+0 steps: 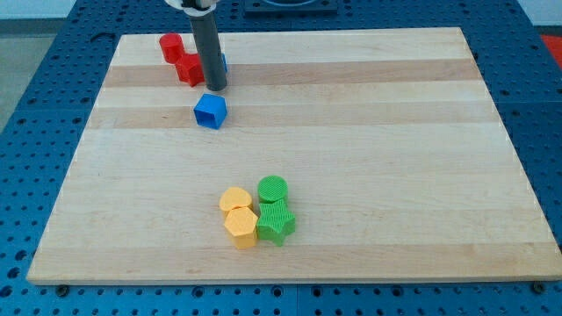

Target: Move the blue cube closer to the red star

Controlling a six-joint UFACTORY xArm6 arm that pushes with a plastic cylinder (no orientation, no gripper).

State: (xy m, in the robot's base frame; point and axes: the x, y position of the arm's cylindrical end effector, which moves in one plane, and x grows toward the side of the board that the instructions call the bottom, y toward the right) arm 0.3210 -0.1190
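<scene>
The bench [369, 175] is a big wooden board. There is no hand on this arm, only a dark rod, so nothing can be held.

My tip [216, 89] sits near the view's top left, just above the blue cube [210, 111]. The red star [190, 69] is just left of the rod, with another red block [171, 47] next to it. A bit of blue shows behind the rod; it may be another block, but I cannot tell.

The tip is on the wrong side. A push from here would send the cube down the view, away from the star. Going around, the rod could bump the red blocks.

The yellow blocks [237, 213] and green blocks [274, 211] sit far off, near the view's bottom.
</scene>
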